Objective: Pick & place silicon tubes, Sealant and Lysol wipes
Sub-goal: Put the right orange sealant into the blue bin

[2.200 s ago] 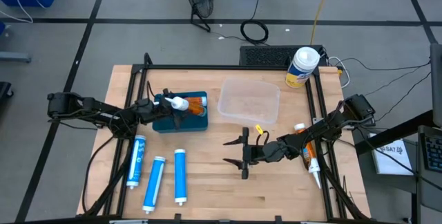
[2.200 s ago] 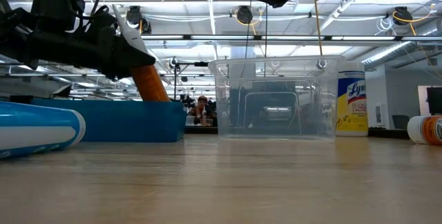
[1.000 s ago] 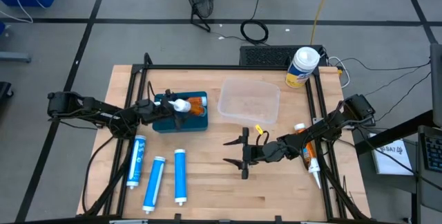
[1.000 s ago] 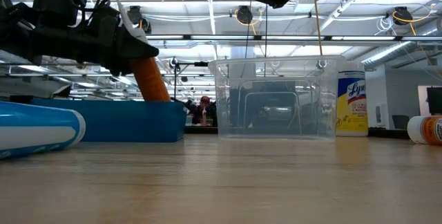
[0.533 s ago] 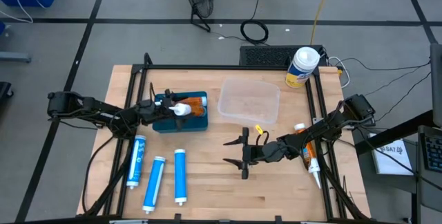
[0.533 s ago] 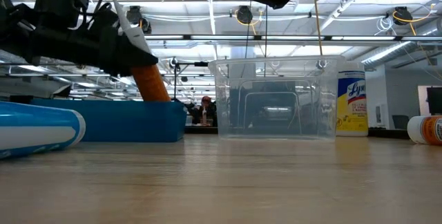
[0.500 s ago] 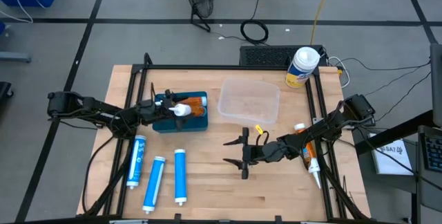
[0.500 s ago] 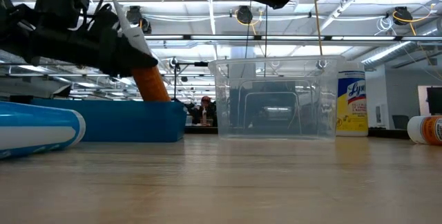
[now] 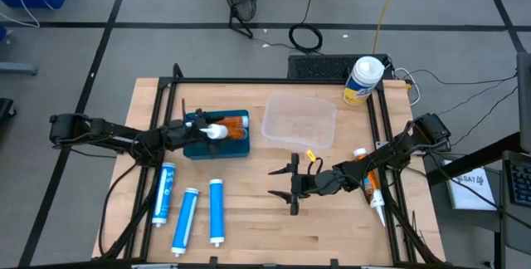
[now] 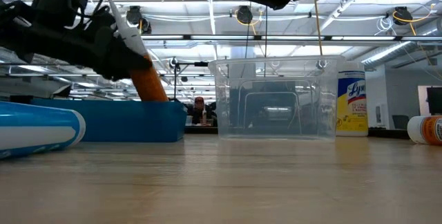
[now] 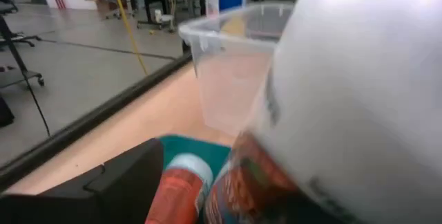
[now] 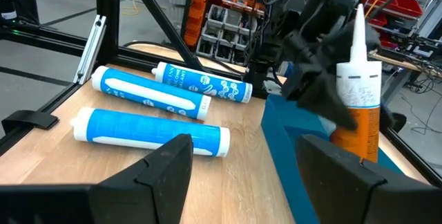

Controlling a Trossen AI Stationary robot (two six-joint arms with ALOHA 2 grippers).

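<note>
the left gripper (image 9: 202, 131) is over the blue bin (image 9: 236, 147), its fingers open around an orange sealant tube (image 9: 226, 126) whose white nozzle end (image 10: 123, 18) tilts up out of the bin. from the right wrist view the tube (image 12: 359, 103) stands nearly upright inside the bin. the right gripper (image 9: 292, 182) hovers over the wooden surface (image 9: 274, 227) in front of the clear container (image 9: 299, 122), fingers apart and holding nothing. the lysol wipes (image 9: 362, 80) stand at the far right corner, well apart from both grippers. three blue tubes (image 9: 192, 212) lie near the front left.
</note>
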